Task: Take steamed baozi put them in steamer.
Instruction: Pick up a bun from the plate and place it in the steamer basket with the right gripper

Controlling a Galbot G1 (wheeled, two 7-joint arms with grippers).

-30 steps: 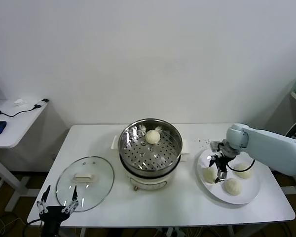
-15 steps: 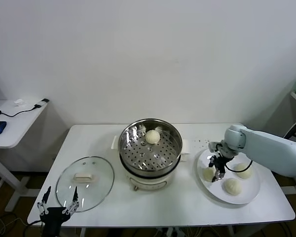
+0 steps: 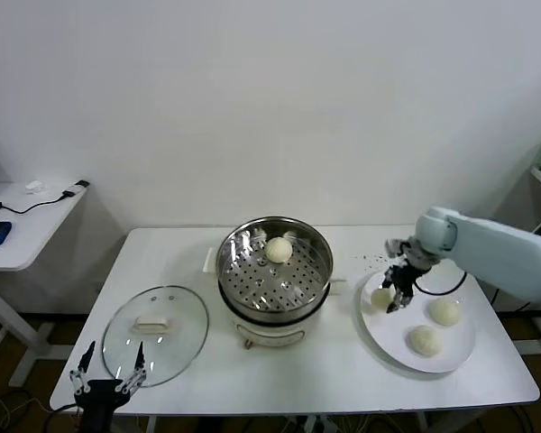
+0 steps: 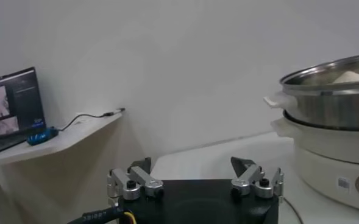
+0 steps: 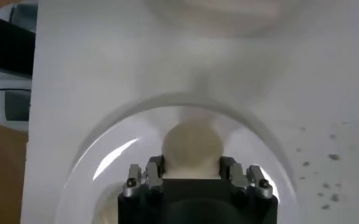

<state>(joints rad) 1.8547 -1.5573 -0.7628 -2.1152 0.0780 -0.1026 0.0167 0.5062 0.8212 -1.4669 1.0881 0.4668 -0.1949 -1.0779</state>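
Down low by the table's near edge, we see our left gripper [image 3: 106, 374] waiting with its fingers spread wide. Our right gripper [image 3: 389, 299] pinches one baozi [image 3: 381, 297] just above the white plate [image 3: 392, 338], where two buns [image 3: 435, 326] lie. Farther back, the steamer [image 3: 274, 267] holds one bun [image 3: 279, 250].

Table [image 3: 343, 361] bare between steamer [image 3: 275, 271], plate [image 3: 392, 347].
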